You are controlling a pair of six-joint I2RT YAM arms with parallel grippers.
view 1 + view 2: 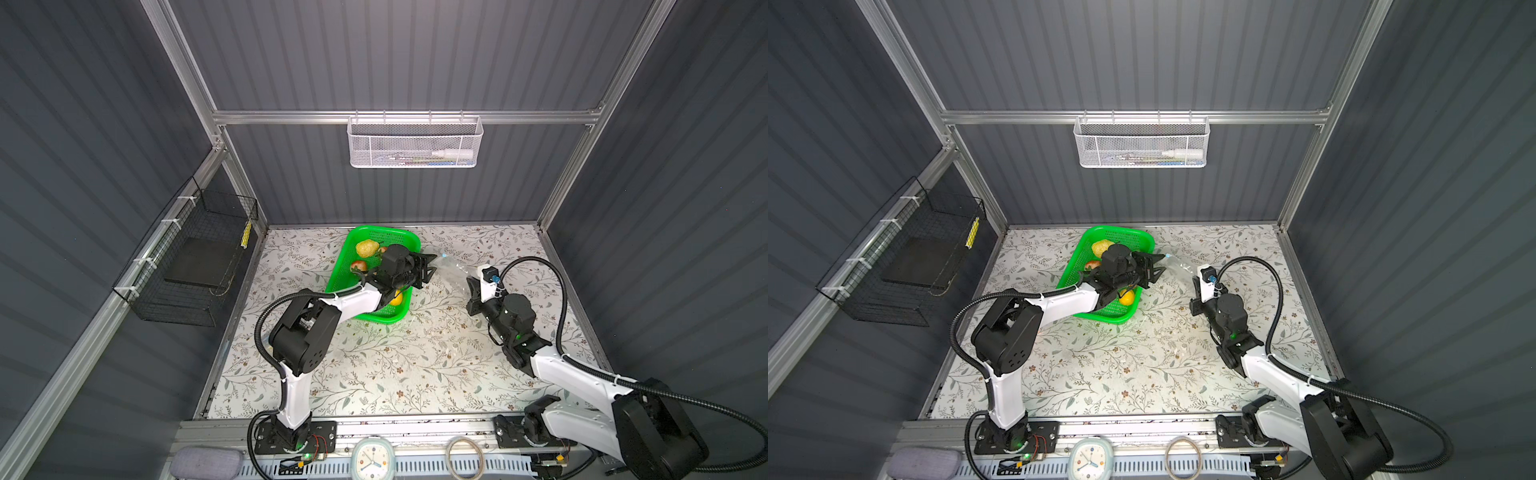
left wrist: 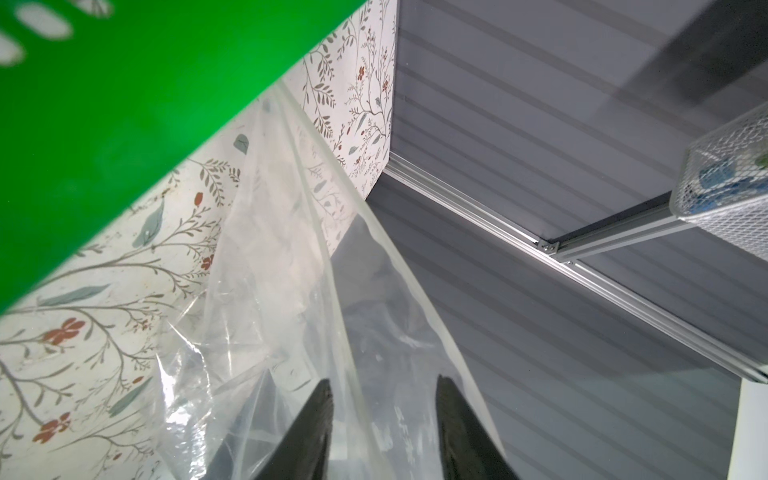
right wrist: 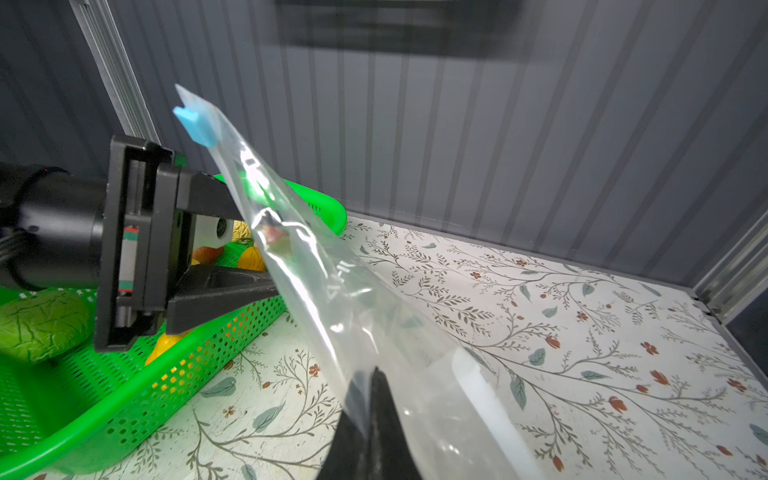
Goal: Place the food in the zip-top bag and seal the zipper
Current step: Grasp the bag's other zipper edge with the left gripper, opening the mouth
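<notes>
The zip-top bag [image 1: 453, 270] [image 1: 1177, 270] hangs stretched above the floral table, to the right of the green basket [image 1: 374, 316]. My right gripper [image 1: 468, 279] [image 3: 374, 382] is shut on one bag edge, with film pinched between its fingers. My left gripper [image 1: 434, 263] [image 2: 384, 399] stands open at the other end, the clear zipper strip [image 2: 345, 374] running between its fingers. The light-blue slider [image 3: 195, 124] sits at the bag's raised corner. The food lies in the basket: a yellow fruit [image 1: 367, 248], a red piece [image 1: 359, 265], a yellow-orange fruit [image 1: 395, 299] and a green leafy ball [image 3: 41, 324].
A white mesh basket [image 1: 413, 143] hangs on the back rail and a black wire basket [image 1: 195, 257] on the left wall. A clock [image 1: 372, 459] and a tape ring [image 1: 465, 457] lie at the front edge. The cell's walls close in the back and sides.
</notes>
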